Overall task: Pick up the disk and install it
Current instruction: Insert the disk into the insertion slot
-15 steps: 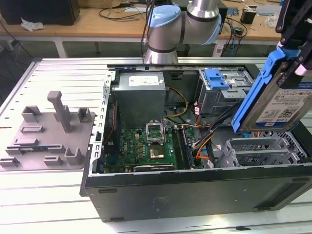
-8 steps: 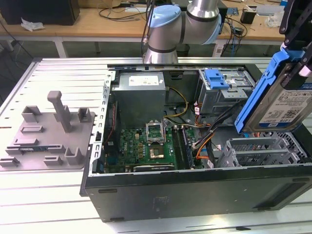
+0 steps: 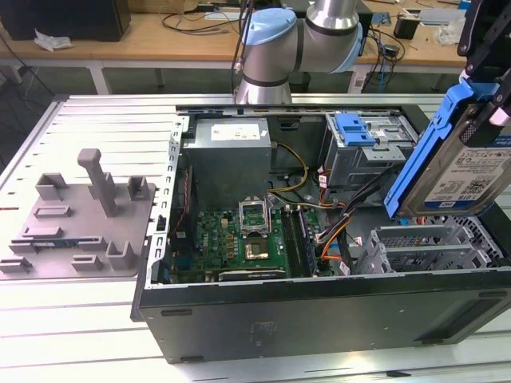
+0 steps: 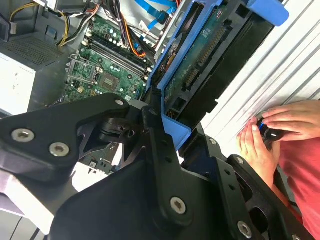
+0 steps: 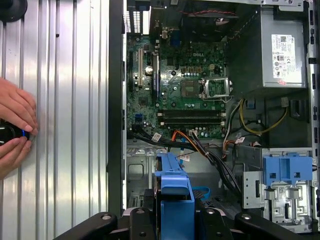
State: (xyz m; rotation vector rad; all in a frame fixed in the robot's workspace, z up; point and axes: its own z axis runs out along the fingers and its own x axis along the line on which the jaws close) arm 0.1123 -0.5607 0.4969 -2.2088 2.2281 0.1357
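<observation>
Gripper: you have one gripper (image 3: 489, 94), clenched on the disk, with a black finger (image 4: 156, 145) pressed against each flat side.
Disk: one disk (image 3: 461, 171), held in the gripper and tilted, lifted above the open case. Its printed label faces the exterior view and a blue frame runs round its edges.
Computer case: one computer case (image 3: 319, 313), lying open on the desk (image 3: 88, 120), directly beneath the gripper.
Motherboard: one green motherboard (image 3: 239, 239) in the case floor, below the gripper and towards the exterior view's left.
Power supply: one grey power supply (image 3: 231, 155) with a white sticker, inside the case, well apart from the gripper.
Blue bracket: one bare blue bracket (image 3: 355, 128), seated in the drive cage near the gripper.
Hands: two hands (image 5: 15, 112) of a person, together on a small black object on the desk outside the case, apart from the gripper.
Fixture plate: one grey fixture plate (image 3: 80, 215) on the desk, far from the gripper, at the exterior view's left.
</observation>
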